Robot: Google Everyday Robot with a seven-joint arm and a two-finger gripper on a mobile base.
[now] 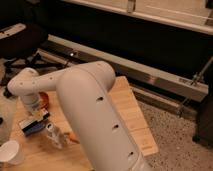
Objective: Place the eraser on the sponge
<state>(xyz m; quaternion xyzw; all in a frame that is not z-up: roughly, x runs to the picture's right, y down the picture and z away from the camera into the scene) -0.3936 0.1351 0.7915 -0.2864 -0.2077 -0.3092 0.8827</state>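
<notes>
**Figure.** The arm [95,115] reaches over the table [127,107]. Its end effector [33,107] sits low above the eraser [36,118], just in front of the red bowl [45,98].

- **Position:** The eraser is a flat block with a dark top and a pale side strip. It lies on or just above the blue sponge [34,129], whose edge shows beneath it. Contact between the two cannot be confirmed.
- **End effector:** The wrist hides the working end, so it cannot be told whether the end effector holds the eraser or is free of it. The scene fits either an eraser about to be set down or one resting in place.
- **Handling (judged):** The eraser looks light, stiff and slightly grippy. It is best taken across its narrow width at mid-length, by the long sides. The sponge is soft and yields under load, so it makes an uneven seat. A flat, centred lay would guard against tipping.
- **Nearby:** A cup [10,152] and a carrot [74,136] lie close by.
</notes>
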